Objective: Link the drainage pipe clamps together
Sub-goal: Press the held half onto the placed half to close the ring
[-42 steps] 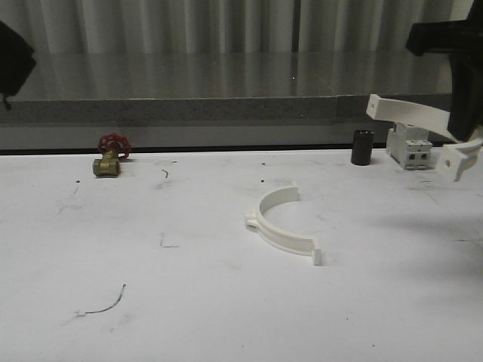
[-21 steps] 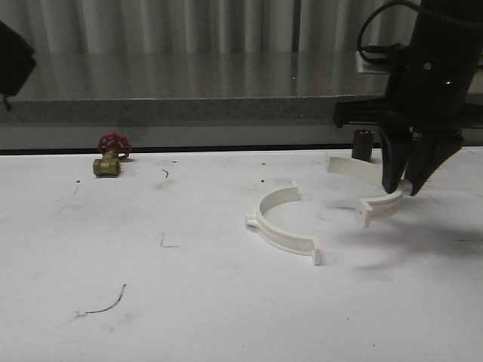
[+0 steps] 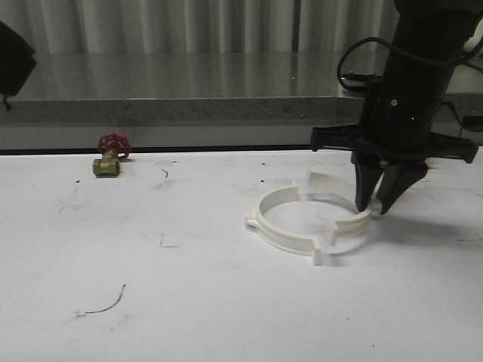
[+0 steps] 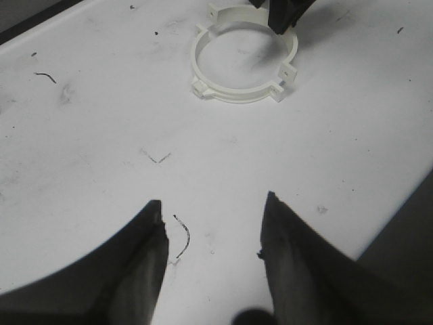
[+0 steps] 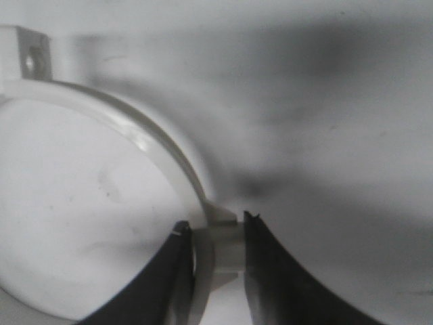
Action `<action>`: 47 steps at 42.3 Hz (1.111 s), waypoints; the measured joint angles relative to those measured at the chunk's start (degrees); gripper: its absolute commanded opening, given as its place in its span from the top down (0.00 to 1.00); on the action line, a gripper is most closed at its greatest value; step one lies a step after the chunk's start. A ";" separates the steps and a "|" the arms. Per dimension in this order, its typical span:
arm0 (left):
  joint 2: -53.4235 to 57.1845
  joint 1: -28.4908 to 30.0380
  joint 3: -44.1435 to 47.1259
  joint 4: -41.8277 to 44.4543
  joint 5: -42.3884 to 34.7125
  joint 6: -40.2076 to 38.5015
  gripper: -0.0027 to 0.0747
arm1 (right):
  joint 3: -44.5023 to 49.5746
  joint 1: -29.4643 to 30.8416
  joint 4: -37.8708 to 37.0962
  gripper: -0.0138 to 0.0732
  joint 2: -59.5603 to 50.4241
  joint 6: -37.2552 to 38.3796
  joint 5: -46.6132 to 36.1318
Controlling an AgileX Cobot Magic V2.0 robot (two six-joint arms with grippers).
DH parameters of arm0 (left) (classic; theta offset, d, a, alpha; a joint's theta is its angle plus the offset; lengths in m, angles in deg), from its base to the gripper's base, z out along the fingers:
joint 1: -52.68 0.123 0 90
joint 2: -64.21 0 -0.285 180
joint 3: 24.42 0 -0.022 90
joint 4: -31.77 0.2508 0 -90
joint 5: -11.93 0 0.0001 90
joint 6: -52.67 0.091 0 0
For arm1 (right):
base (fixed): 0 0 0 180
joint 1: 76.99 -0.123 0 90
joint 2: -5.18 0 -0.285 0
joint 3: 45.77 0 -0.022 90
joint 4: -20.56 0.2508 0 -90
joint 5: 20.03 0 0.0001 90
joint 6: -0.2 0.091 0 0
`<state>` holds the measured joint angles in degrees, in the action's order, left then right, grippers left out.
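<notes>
The worktop (image 3: 151,302) is viewed low and forward by the front camera. It is looked down on from farther off by the left wrist camera, above its tool (image 4: 211,237). The clamps (image 4: 243,57) are shared by both views. One clamp (image 5: 155,152) is seen very close by the right wrist camera.

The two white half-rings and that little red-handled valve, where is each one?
Half-ring lying on the table (image 3: 281,237): front view, on its curved band.
Half-ring held in the right pincer (image 3: 349,226): front view, on its band.
Red-handled valve (image 3: 111,154): front view, between handwheel and brass body.
</notes>
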<state>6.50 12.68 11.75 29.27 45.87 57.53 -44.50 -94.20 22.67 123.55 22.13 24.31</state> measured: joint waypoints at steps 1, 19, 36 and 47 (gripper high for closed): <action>0.00 0.00 0.00 0.00 0.00 0.00 0.56 | 0.00 -0.13 0.00 0.65 0.27 0.00 -0.27; 0.00 0.00 0.00 0.00 0.00 0.00 0.56 | 0.00 -0.60 0.39 0.65 1.73 0.00 -1.77; 0.00 0.00 0.00 0.00 0.00 0.00 0.56 | -0.12 -0.60 0.39 0.65 2.10 0.00 -2.24; 0.00 0.00 0.00 0.00 0.00 0.00 0.56 | -0.12 -0.60 0.39 0.63 2.10 0.00 -2.24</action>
<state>6.50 12.68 11.75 29.27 45.87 57.53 -44.62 -94.80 23.07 125.65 22.13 22.07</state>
